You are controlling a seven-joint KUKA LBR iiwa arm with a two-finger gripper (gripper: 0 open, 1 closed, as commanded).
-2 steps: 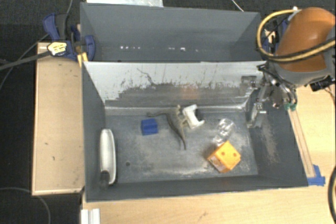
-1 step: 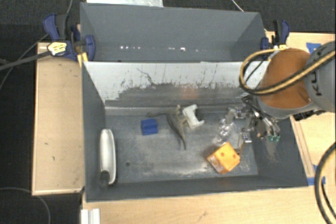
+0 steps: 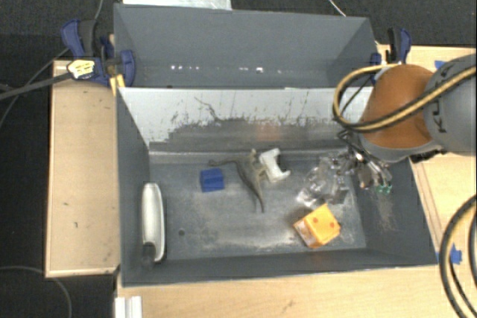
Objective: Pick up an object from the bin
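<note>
My gripper (image 3: 361, 173) hangs low over the right part of the bin floor, just below the arm's orange cover. Right beside it on the left lies a clear, crinkled plastic thing (image 3: 320, 186); whether the two touch I cannot tell. A yellow block with an orange side (image 3: 319, 226) lies in front of that, near the bin's front wall.
A grey lizard-like toy (image 3: 253, 179) lies mid-bin with a white plastic piece (image 3: 272, 164) against it. A small blue block (image 3: 212, 180) sits further left. A long white handle-shaped thing (image 3: 152, 220) lies along the left wall. The arm reaches in from the right.
</note>
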